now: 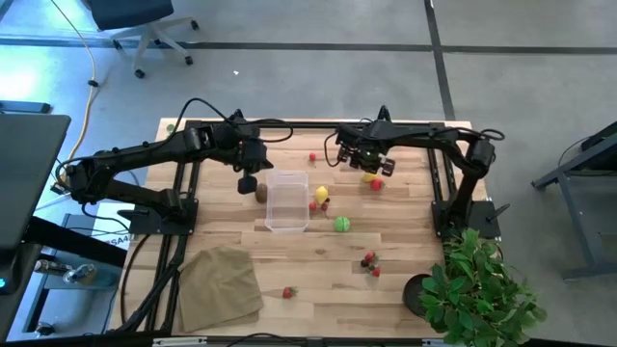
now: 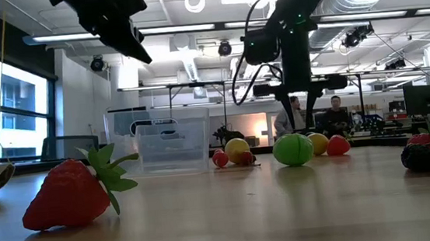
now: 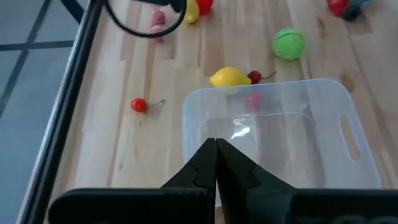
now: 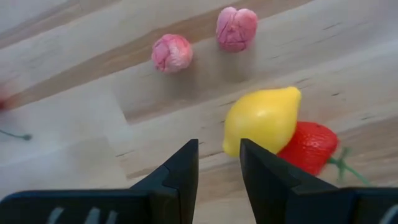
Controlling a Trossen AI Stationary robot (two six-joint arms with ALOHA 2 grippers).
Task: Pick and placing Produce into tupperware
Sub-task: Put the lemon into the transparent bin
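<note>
I am steering two dark arms over a pale wooden worktop (image 1: 318,265). The landmark is the clear tupperware (image 1: 286,201), standing upright and open near the middle, and it looks empty.

My right claw (image 4: 218,163) hangs well to the right of the tupperware, on its far side, pointing down at a yellow lemon (image 4: 262,120). Its fingers stand narrowly apart with nothing between them; the lemon sits just beyond the tips, touching a red strawberry (image 4: 311,147). I judge this is the approach before a pick. Two pink berries (image 4: 172,53) lie farther on.

My left claw (image 3: 216,163) is pressed fully shut and empty, hovering high over the tupperware's left rim, probably waiting out of the way.

More produce rings the tupperware: another lemon (image 1: 322,194) and a cherry against its right side, a green ball (image 1: 342,224) just right of its near corner, a brown kiwi (image 1: 260,193) at its left. A tan cloth (image 1: 222,281) lies nearer, to the left.
</note>
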